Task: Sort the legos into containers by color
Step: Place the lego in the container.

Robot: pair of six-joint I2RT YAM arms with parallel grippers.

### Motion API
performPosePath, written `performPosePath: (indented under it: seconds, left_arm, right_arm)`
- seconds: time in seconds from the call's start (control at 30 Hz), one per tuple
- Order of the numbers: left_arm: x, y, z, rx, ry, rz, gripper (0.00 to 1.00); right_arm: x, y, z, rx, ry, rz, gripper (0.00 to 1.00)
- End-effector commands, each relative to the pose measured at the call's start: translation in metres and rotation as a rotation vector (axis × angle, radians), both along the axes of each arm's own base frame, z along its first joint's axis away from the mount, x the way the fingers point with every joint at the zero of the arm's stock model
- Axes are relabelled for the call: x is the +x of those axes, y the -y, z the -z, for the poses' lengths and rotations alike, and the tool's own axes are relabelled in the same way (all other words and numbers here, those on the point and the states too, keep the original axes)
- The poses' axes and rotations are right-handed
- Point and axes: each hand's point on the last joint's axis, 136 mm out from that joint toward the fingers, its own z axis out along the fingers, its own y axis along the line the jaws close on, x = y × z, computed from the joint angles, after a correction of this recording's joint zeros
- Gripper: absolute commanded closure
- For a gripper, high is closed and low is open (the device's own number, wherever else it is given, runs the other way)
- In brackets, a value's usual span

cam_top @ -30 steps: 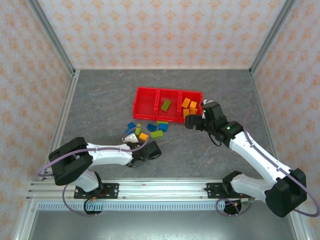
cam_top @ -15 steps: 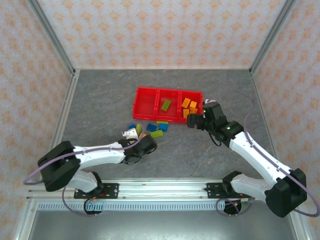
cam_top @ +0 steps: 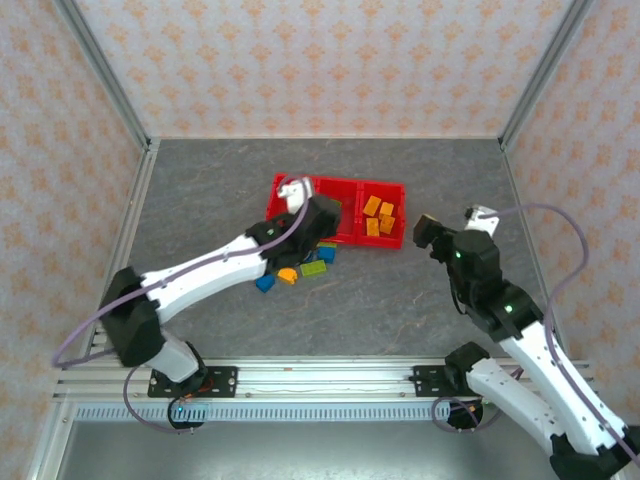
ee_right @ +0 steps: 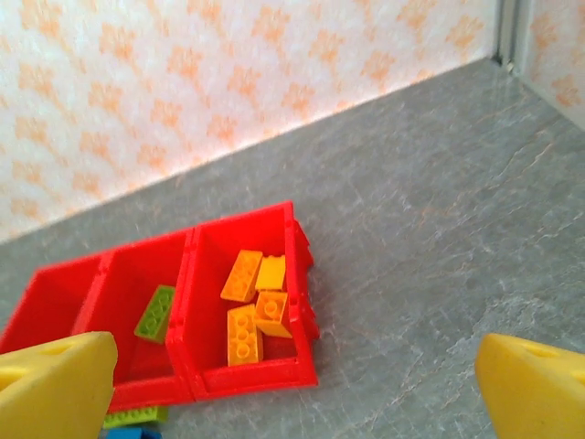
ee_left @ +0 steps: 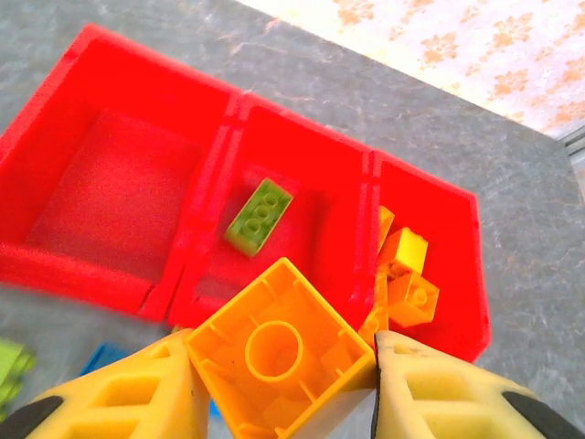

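The left arm stretches from its base toward 1 o'clock. The left gripper (ee_left: 283, 357) hangs above the tray (cam_top: 350, 182), clamped on an orange brick (ee_left: 265, 337) whose hollow underside faces the wrist camera. The right arm is folded back at the tray's 3 o'clock, and the right gripper (ee_right: 294, 366) has its fingers (ee_right: 55, 380) spread wide, holding nothing.

Four orange bricks (ee_right: 251, 306) lie in the right bin and a green brick (ee_left: 259, 216) in the middle one. Loose bricks (cam_top: 313, 268) sit on the table (cam_top: 200, 200) at the tray's 6 o'clock. From above, the left arm hides much of the tray's left half.
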Motion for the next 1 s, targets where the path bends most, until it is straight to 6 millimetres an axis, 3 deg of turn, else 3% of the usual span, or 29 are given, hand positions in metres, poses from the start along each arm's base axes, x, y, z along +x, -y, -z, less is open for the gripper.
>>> performPosePath:
  seconds: [0.0, 0.1, 0.17, 0.33, 0.43, 0.5, 0.57, 0.7, 0.87, 0.93, 0.97]
  left_arm:
    - [0.025, 0.037, 0.004, 0.137, 0.002, 0.161, 0.59]
    - [0.047, 0.064, 0.011, 0.197, -0.021, 0.233, 0.57]
    - [0.059, 0.079, 0.028, 0.226, -0.055, 0.270, 0.57]
    - [0.074, 0.112, 0.056, 0.218, -0.104, 0.356, 0.57]
    - [0.084, 0.120, 0.068, 0.228, -0.116, 0.358, 0.55]
    - [0.091, 0.123, 0.073, 0.225, -0.114, 0.352, 0.45]
    - [0.099, 0.124, 0.076, 0.210, -0.108, 0.342, 0.41]
    - [0.108, 0.125, 0.070, 0.163, -0.095, 0.352, 0.30]
    - [0.105, 0.132, 0.041, 0.150, -0.038, 0.425, 0.18]
    - [0.101, 0.126, 0.027, 0.157, -0.025, 0.428, 0.10]
    - [0.097, 0.121, 0.022, 0.163, -0.022, 0.426, 0.01]
  right_arm:
    - [-0.014, 0.024, 0.016, 0.017, -0.012, 0.115, 0.00]
    - [-0.019, 0.023, 0.022, 0.057, 0.006, 0.107, 0.00]
    - [-0.020, 0.023, 0.019, 0.058, 0.024, 0.096, 0.00]
    - [-0.023, 0.034, 0.016, 0.051, 0.033, 0.155, 0.00]
    - [-0.024, 0.033, 0.014, 0.067, 0.055, 0.146, 0.00]
    - [-0.025, 0.033, 0.014, 0.074, 0.061, 0.139, 0.00]
    - [-0.025, 0.031, 0.014, 0.077, 0.062, 0.133, 0.00]
    - [-0.024, 0.029, 0.014, 0.076, 0.063, 0.120, 0.00]
    - [-0.023, 0.026, 0.015, 0.076, 0.062, 0.107, 0.00]
    - [-0.022, 0.025, 0.016, 0.074, 0.060, 0.102, 0.00]
    - [-0.022, 0.025, 0.016, 0.074, 0.060, 0.099, 0.00]
